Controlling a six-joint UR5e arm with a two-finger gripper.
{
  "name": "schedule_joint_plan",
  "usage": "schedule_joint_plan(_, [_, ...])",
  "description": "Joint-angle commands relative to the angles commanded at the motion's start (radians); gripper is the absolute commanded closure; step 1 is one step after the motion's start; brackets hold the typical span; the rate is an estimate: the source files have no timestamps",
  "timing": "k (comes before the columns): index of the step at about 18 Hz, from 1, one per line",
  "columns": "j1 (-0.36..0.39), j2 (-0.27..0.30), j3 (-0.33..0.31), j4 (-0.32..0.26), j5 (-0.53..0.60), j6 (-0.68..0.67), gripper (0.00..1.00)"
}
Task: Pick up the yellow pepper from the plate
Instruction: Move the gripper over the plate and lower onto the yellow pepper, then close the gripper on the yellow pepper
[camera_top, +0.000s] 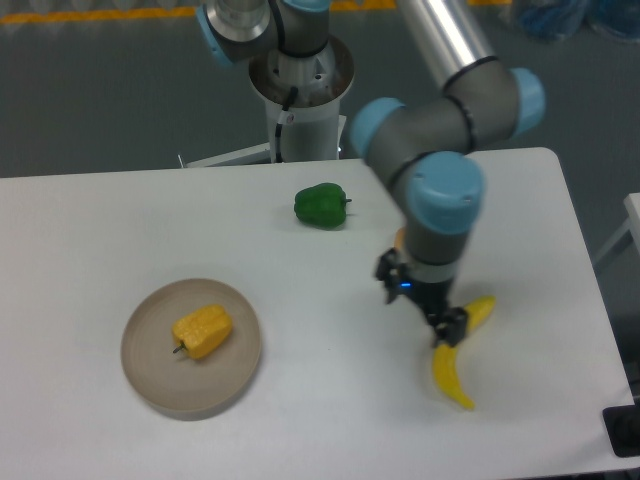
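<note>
- My gripper (441, 325) points down over the right part of the white table (320, 400), its dark fingers (452, 330) in front of the banana (456, 363); I cannot tell how far my jaws are parted.
- The banana lies curved on the table, partly hidden behind my wrist.
- A sliver of an orange thing (398, 240) shows at my wrist's upper left edge; the rest is covered.
- The yellow pepper (203, 331) lies on its side in the middle of the plate (150, 375), well apart from my gripper, at the table's left.
- A green pepper (321, 205) sits near the table's far edge.
</note>
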Motion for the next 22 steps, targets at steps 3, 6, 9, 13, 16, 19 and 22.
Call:
schedule_joint_plan(3, [-0.103,0.000,-0.056,0.003,0.000,-0.097,0.00])
schedule_joint_plan(6, [-0.178,0.005,-0.107,0.006,0.000,-0.203,0.00])
schedule_joint_plan(9, [-0.229,-0.008,-0.123,0.012,0.000,-0.286,0.00])
schedule_joint_plan(13, [-0.269,-0.038,-0.132,0.058,0.000,-0.330,0.00])
schedule_joint_plan(16, [-0.280,-0.069,-0.134,0.092,0.000,-0.361,0.00])
schedule_joint_plan(19, [-0.286,-0.092,-0.134,0.118,0.002,-0.366,0.00])
schedule_joint_plan(22, [-0.287,-0.097,-0.141,0.130,0.005,-0.360,0.00])
